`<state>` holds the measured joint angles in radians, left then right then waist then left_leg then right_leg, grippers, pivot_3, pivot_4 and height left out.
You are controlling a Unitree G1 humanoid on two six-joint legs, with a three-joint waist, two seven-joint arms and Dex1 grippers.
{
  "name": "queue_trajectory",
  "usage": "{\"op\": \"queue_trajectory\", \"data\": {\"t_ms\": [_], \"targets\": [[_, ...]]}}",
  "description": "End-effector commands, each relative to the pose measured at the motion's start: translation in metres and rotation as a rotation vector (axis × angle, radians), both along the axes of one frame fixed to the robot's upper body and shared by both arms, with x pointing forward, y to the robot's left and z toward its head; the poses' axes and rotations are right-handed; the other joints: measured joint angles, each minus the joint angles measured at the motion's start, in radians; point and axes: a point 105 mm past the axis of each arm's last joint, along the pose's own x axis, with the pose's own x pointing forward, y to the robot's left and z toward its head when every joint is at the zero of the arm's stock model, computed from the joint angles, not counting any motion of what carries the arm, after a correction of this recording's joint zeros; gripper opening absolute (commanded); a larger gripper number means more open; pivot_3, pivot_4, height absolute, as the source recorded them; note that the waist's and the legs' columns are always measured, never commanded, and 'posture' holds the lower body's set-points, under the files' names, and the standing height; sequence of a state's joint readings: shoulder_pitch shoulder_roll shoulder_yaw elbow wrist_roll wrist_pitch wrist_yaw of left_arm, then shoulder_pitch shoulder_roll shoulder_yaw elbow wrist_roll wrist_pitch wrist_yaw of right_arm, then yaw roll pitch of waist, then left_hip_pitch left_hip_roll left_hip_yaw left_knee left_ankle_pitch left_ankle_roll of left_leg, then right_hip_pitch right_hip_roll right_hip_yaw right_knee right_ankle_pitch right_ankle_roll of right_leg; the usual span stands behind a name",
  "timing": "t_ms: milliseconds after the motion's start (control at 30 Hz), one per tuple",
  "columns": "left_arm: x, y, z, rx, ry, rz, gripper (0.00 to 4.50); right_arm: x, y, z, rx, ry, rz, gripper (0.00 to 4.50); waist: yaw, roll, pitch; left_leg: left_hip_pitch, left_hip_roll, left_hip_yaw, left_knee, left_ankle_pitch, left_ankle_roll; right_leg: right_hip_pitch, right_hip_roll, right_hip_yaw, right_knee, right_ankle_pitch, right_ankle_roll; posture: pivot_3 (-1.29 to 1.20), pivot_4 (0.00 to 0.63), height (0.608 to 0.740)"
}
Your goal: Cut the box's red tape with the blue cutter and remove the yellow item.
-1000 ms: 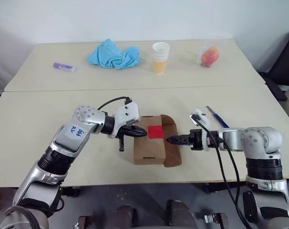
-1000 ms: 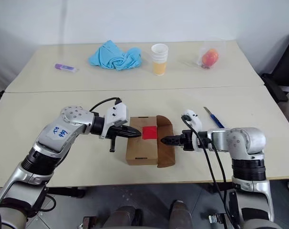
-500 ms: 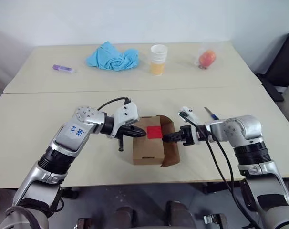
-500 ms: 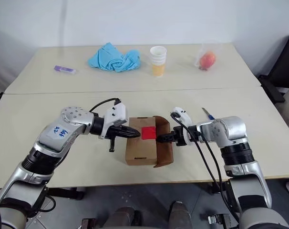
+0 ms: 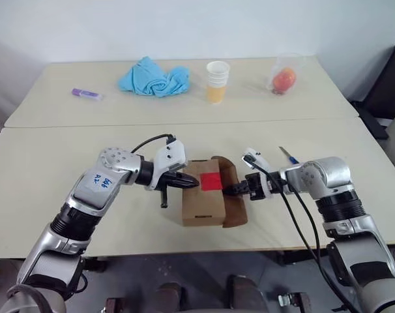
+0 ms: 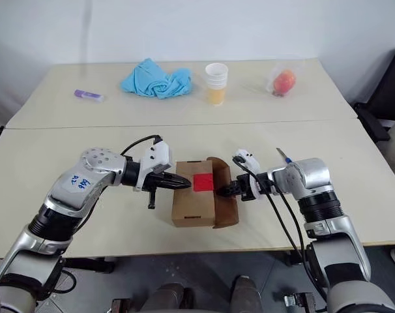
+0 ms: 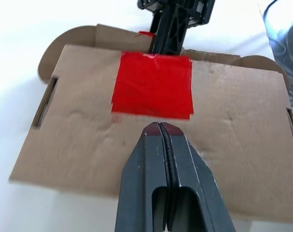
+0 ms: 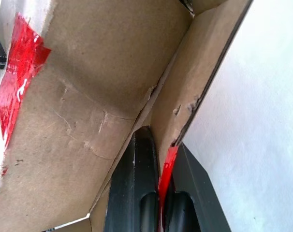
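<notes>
Tape [image 7: 153,85] on the box [image 5: 204,202] reads as cut: the right-hand flap [image 5: 233,189] stands raised with a red strip on its edge, while most of the red square sits on the top panel. Blue cutter [image 5: 288,154] lies on the table behind the right arm, well apart from the box. Left to do: open fully and lift out the yellow item, not visible yet.

Right gripper [image 8: 158,193] is clamped on the raised flap's edge. Left gripper [image 7: 159,128], fingers together and holding nothing, presses its tip on the top panel just beside the tape.
</notes>
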<state>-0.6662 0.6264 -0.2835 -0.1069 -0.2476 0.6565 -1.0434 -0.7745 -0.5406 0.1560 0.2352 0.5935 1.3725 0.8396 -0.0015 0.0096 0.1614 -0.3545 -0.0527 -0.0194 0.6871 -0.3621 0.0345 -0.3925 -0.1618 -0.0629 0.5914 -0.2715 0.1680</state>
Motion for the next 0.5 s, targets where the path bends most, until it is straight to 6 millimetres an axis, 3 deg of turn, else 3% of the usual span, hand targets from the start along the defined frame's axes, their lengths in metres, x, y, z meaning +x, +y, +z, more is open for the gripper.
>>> {"op": "queue_trajectory", "data": {"t_ms": [33,300,500], "targets": [[-0.001,-0.008,-0.031,0.023,0.077,0.006,0.00,-0.011,-0.029,-0.002,-0.099,0.060,-0.060,0.02,0.020,0.002,0.000,-0.001,-0.001,-0.001,0.000,0.000,0.000,0.000,-0.001,-0.001,0.000,0.000,0.000,0.00,0.150,0.740],[-0.002,-0.061,-0.035,-0.080,0.049,-0.084,0.00,-0.014,-0.080,0.048,-0.200,0.017,-0.156,0.02,0.055,0.002,0.000,-0.013,-0.011,-0.011,0.002,0.000,0.004,-0.003,-0.006,-0.004,-0.006,0.000,0.000,0.00,0.150,0.740],[-0.002,-0.103,-0.032,-0.164,0.020,-0.125,0.00,-0.021,-0.100,0.076,-0.309,-0.016,-0.156,0.02,0.055,0.002,0.001,-0.019,-0.012,-0.014,0.005,-0.001,0.004,-0.003,-0.006,-0.011,-0.008,0.001,0.001,0.00,0.150,0.740]]}}
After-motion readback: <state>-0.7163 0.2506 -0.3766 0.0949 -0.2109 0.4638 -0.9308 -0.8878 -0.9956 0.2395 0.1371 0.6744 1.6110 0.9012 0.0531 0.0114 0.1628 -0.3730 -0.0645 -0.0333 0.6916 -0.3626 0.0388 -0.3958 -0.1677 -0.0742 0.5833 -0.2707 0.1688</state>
